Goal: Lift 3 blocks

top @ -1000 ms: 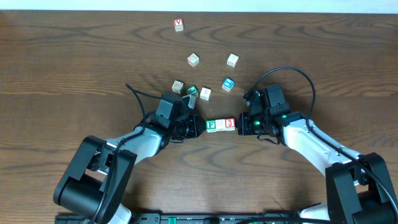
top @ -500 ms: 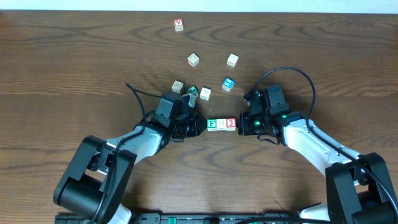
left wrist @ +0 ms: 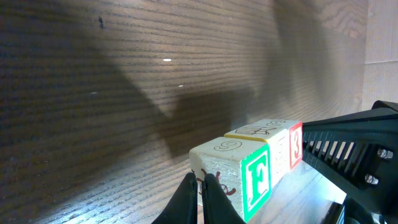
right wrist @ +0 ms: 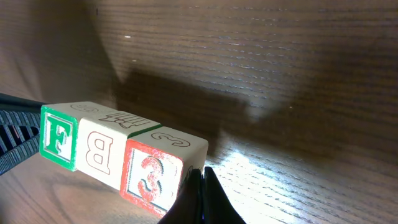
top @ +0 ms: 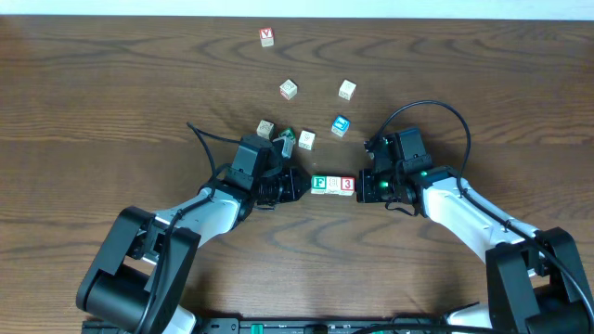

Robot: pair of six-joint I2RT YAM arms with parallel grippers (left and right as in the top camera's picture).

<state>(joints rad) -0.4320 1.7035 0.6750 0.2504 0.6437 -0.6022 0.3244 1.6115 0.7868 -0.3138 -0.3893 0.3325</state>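
I see a dark wood-grain table (top: 111,93), pale strip (top: 418,7) at 12 o'clock. Left gripper (top: 303,185) and right gripper (top: 358,186), each pressed together, sandwich 3 blocks (top: 332,185).

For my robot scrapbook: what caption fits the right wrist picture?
Green F block, pale B block and red 3 block pressed in a row between the left hand and right hand.

The row of three — green F block (top: 319,185), pale block (top: 332,185), red 3 block (top: 346,185) — now sits a touch further right and higher in the overhead view than a second ago. The left claw (top: 304,186), pressed against the F end, moves right with it — its arm reaches slightly further.
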